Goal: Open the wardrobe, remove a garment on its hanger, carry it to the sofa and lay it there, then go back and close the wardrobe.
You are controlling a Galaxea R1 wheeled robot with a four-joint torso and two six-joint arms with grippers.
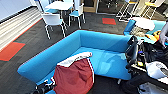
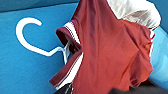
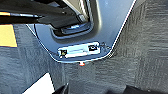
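Garment [image 1: 75, 75] overhangs sofa [image 1: 105, 42] edge

You have one blue sofa [image 1: 105, 50] before you, and on it one maroon jacket [image 1: 73, 75] on one white hanger [image 2: 32, 42]. Beyond the sofa you can count one white table [image 1: 60, 5] with at least three white chairs [image 1: 53, 21] around it, plus two red carpet patches [image 1: 109, 21].

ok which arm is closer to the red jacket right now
Left. The left gripper is right beside the red jacket, at its lower edge on the blue sofa. The right arm hangs off to the side, past the sofa's end.
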